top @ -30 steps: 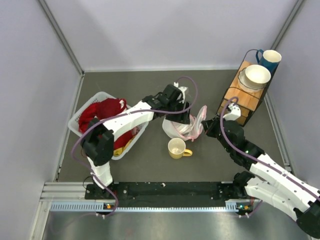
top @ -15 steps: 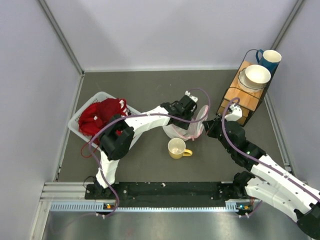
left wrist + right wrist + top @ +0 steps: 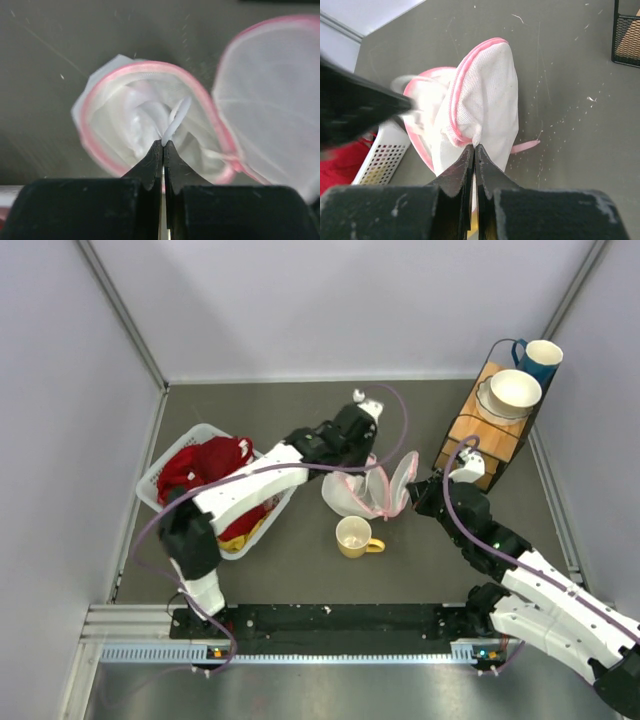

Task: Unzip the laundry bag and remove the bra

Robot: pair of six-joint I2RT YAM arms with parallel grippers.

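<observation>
one bag (image 3: 365, 497), one bra (image 3: 145, 117), one basket (image 3: 385, 156), two mugs (image 3: 354, 537) (image 3: 541, 357), one bowl (image 3: 515, 391)

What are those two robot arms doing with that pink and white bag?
They are getting a bra out of the laundry bag. The bag is already unzipped and lies open. The left gripper is shut on a thin white strap of the bra, which sits inside the bag. The right gripper pinches the bag by its pink-trimmed edge.
</observation>
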